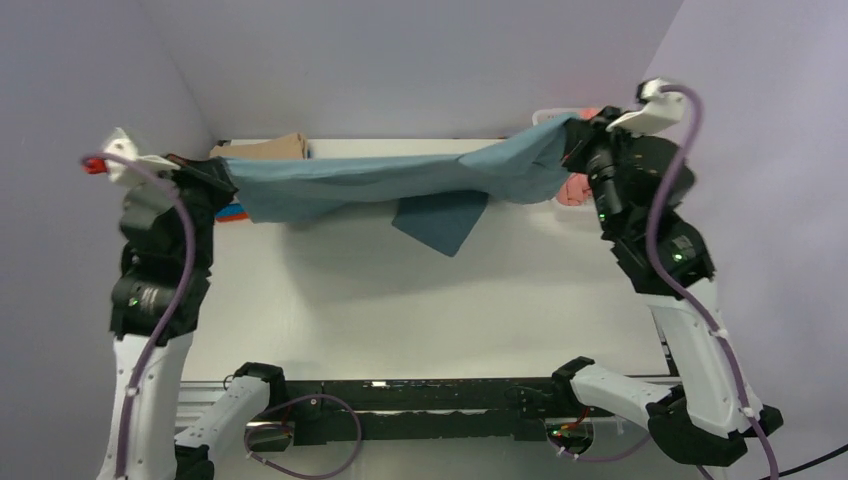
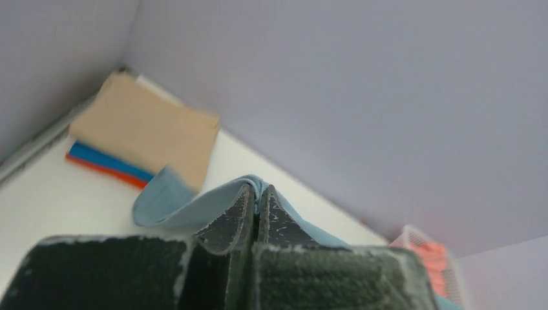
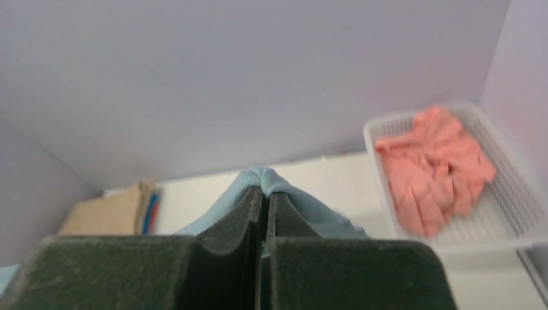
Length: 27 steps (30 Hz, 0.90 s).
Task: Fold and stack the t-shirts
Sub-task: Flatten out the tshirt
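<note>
The white tabletop (image 1: 420,300) carries 2 things, well apart. At its far left corner, close to the walls, sits a stack of folded tees, 3 of them showing: a tan t-shirt (image 2: 145,129) on top, a bright blue t-shirt (image 2: 106,159) under it and an orange t-shirt (image 2: 103,170) lowest, against the surface. At the far right corner stands a white perforated plastic basket (image 3: 514,194) holding a crumpled salmon pink t-shirt (image 3: 433,168)
</note>
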Motion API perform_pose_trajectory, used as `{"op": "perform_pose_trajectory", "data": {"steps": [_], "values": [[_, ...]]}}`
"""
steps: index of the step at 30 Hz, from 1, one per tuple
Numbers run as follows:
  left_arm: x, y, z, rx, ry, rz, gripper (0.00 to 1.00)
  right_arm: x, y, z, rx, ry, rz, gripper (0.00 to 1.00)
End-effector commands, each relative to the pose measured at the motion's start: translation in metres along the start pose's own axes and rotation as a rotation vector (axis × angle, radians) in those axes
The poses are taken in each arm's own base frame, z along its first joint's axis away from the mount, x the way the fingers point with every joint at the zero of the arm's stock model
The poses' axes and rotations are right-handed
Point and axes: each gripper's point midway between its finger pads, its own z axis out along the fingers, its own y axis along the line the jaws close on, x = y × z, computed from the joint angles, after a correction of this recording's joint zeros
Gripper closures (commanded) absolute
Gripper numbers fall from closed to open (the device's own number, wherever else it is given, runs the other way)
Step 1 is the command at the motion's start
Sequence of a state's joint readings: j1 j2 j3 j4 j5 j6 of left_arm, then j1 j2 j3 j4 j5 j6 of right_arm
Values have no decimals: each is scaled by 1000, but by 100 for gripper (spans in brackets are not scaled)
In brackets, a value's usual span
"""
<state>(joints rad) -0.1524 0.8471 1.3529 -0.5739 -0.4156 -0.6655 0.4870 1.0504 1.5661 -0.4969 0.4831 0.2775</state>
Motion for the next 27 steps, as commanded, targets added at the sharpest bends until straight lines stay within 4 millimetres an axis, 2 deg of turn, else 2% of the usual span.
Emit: {"op": "perform_pose_trajectory", "data": {"steps": [1,2,5,10,13,16,19,22,25,27], "values": [[-83,-31,-55,140,-175,6,100,-87,12,-41,-116,-164,-40,100],[-100,-37,-71,172,-210,0,100,-100,15,-50,-146,-185,-39,100],[-132,-49,-109,261,-278,-7,100,-136,24,-79,-235,-252,-29,100],[-172,-62,-170,402,-369,-6,100,-193,31,-128,-352,-395,-33,100],[-187,-70,-194,462,-402,-1,100,-218,34,-154,-410,-472,-50,100],[-194,-76,-202,493,-408,8,100,-228,34,-162,-418,-518,-70,100],[-192,-81,-194,488,-390,21,100,-227,32,-153,-386,-522,-103,100],[-174,-83,-162,446,-333,40,100,-216,29,-127,-315,-497,-145,100],[-147,-81,-111,363,-265,63,100,-196,21,-84,-182,-443,-199,100],[-118,-74,-64,266,-196,105,100,-177,16,-50,-88,-400,-258,100]]}}
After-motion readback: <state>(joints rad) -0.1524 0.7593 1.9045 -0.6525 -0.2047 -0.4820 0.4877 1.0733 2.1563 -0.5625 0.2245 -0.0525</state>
